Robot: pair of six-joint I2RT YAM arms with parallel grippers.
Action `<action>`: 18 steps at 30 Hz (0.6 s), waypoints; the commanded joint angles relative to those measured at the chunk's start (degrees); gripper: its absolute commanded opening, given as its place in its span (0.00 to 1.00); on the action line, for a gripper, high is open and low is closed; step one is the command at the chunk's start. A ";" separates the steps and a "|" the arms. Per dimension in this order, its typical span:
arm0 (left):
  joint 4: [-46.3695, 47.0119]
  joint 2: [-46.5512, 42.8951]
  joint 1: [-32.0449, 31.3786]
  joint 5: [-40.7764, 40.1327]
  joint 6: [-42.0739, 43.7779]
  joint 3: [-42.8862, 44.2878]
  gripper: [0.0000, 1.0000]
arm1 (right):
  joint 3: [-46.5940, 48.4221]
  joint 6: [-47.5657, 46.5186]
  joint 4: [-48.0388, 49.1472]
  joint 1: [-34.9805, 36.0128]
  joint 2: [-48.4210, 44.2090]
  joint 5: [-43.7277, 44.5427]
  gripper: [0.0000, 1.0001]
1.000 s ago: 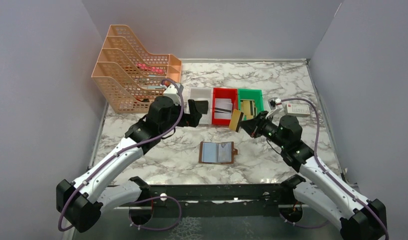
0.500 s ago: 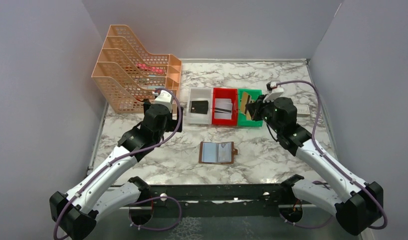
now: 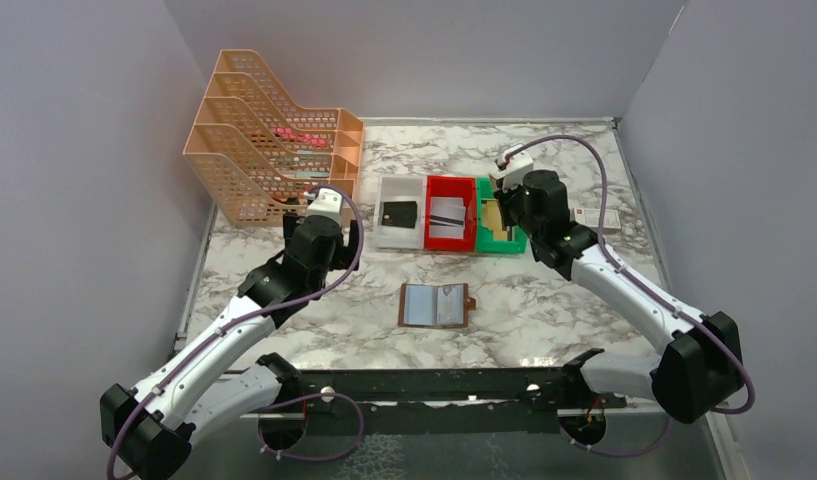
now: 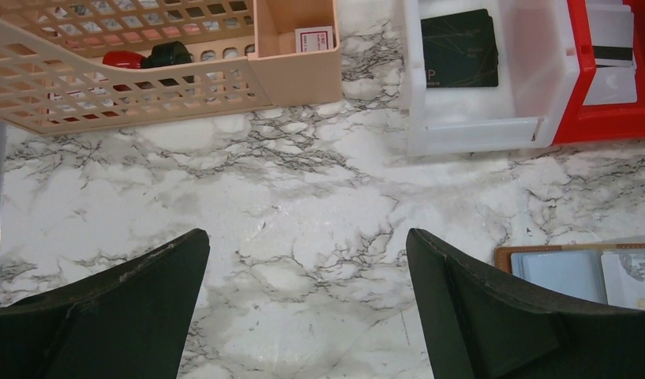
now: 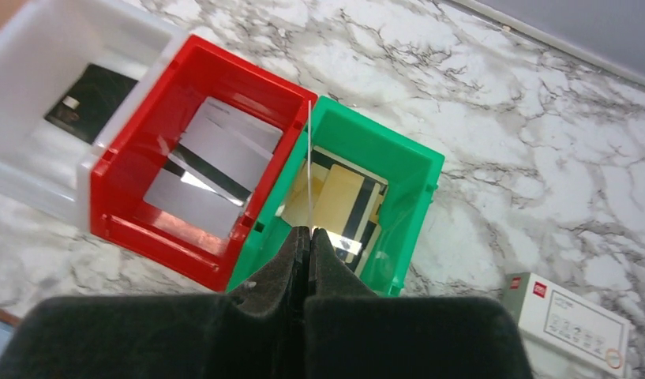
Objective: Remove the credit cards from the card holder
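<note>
The card holder (image 3: pixel 436 305) lies open and flat on the table (image 3: pixel 544 300), nearest the arm bases, pale sleeves up. Beyond it to the left, the left end effector (image 4: pixel 305 245) hangs over bare marble, fingers spread wide. Farther back stand a white bin (image 4: pixel 477 130) with a black card (image 4: pixel 459 47), a red bin (image 5: pixel 157 251) with striped white cards (image 5: pixel 212 162), and a green bin (image 5: pixel 378 133) with gold cards (image 5: pixel 339 201). The right end effector (image 5: pixel 307 237) pinches one card (image 5: pixel 309 158) upright over the green bin. An orange rack (image 3: pixel 264 140) stands back left.
</note>
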 commanded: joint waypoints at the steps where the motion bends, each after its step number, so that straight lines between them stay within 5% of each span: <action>1: 0.13 -2.73 0.24 -3.52 0.69 -0.45 0.99 | 0.39 -14.54 -1.05 -0.46 2.21 -1.44 0.01; 18: 0.04 0.28 0.32 -2.96 1.39 -0.17 0.99 | 3.27 -44.12 1.81 -1.32 20.30 3.03 0.02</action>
